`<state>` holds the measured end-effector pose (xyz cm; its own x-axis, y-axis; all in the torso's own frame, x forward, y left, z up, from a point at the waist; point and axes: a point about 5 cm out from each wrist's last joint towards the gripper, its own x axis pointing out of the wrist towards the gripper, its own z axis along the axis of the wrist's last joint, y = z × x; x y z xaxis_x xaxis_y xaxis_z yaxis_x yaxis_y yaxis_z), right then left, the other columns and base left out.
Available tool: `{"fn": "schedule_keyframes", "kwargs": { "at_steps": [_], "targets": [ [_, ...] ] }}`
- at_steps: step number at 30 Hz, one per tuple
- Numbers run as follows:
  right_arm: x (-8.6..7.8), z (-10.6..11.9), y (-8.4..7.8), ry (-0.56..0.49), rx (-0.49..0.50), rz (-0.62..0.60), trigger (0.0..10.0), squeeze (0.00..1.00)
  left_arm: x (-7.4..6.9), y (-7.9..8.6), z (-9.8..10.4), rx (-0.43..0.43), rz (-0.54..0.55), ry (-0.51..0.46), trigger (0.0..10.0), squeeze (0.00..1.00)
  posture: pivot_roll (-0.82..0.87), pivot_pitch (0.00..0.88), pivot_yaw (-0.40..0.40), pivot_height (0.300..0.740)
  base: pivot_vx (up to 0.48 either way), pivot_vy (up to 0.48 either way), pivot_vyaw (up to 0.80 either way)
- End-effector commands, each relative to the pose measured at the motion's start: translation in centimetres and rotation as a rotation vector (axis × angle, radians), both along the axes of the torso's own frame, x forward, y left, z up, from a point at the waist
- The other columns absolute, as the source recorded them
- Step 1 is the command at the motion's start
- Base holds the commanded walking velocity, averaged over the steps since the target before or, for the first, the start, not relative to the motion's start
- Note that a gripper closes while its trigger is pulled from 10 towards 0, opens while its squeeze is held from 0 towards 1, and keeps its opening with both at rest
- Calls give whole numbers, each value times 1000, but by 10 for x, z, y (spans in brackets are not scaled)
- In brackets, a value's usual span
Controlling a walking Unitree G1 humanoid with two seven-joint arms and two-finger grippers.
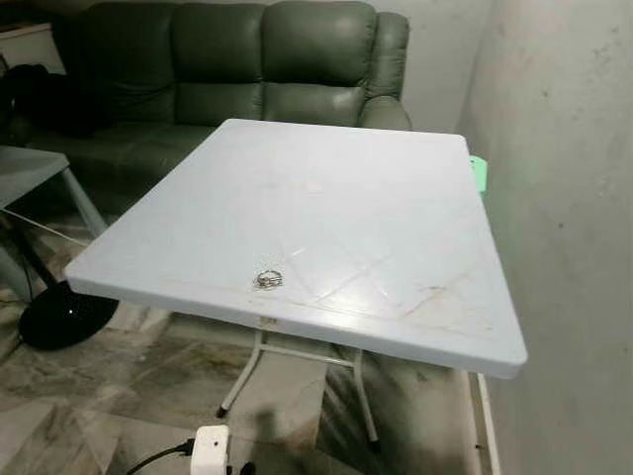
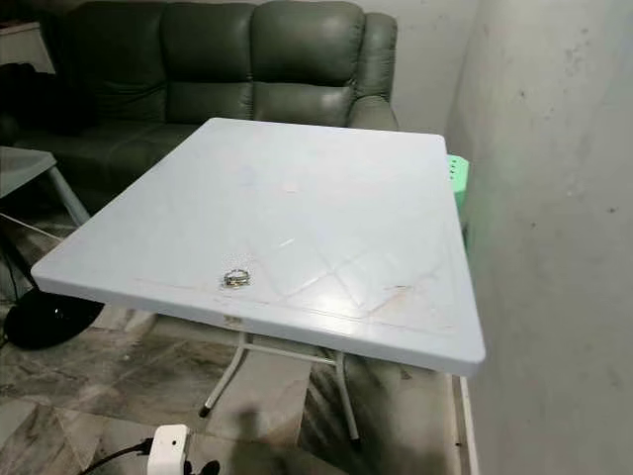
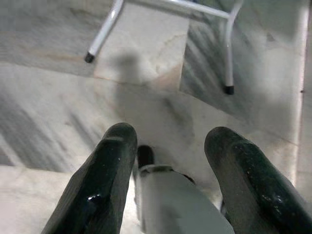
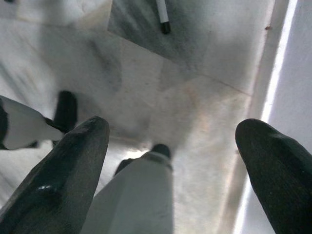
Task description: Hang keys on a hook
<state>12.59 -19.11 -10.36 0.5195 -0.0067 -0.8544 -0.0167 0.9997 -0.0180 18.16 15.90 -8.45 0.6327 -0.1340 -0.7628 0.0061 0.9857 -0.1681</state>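
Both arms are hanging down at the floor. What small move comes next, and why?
Probably raise the right gripper over the small silver key ring, which lies near the front edge of the white square plastic table. Its jaws are open, pointing at the marble floor; no hook is visible yet.

Silver keys (image 1: 268,279) flat near table (image 1: 396,198) edge

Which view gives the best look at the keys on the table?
The left eye view: the keys lie small but sharp near the front edge of the white table, unobstructed. The right eye view shows them equally small. The wrist views look down at marble floor past the open left gripper and right gripper.
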Motion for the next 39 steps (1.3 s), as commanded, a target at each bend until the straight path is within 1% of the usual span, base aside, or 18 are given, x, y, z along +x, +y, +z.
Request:
{"fn": "schedule_keyframes", "kwargs": {
  "at_steps": [1,30,35,39],
  "targets": [
    [-7,-1,-7,22,-8,-20,10000,0,-1,-4,-1,-3,0,6,10000,0,-2,10,20,740,0,352,0],
    [-11,-2,-7,34,-2,-28,10000,0,1,-4,0,-10,22,2,10000,0,1,12,15,740,0,348,0],
    [-11,-3,-7,35,-3,-28,10000,0,2,-4,1,-13,14,-6,10000,0,2,13,14,740,0,0,0],
    [-11,-3,-8,36,-4,-26,10000,0,7,-8,3,-25,10,-22,10000,0,2,14,14,740,0,0,0]
  ]
}}
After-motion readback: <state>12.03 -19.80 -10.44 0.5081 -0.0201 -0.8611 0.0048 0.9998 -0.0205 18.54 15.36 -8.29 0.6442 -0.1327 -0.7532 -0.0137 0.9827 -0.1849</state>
